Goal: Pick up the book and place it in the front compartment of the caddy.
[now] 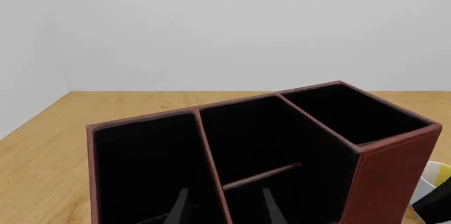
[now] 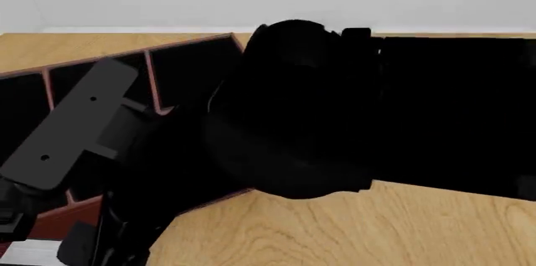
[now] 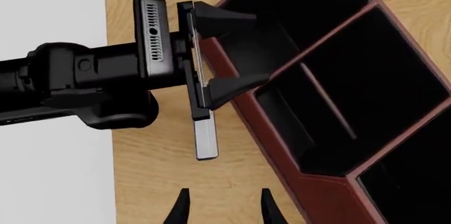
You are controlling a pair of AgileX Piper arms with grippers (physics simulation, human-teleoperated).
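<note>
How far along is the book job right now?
Nothing looks finished: the caddy compartments in view look empty. The book shows edge-on outside the caddy, by its wall, beneath the left claw, which is open and holds nothing. The right claw is open too. Still to do: grasp the book and lower it into the front compartment.

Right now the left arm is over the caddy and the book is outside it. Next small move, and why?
Probably lift the left gripper straight up, clear of the caddy. Its fingers are open with nothing between them, straddling a divider. I can make out the book edge-on in the right wrist view, just outside the caddy wall. A straight rise should avoid snagging the divider.
</note>
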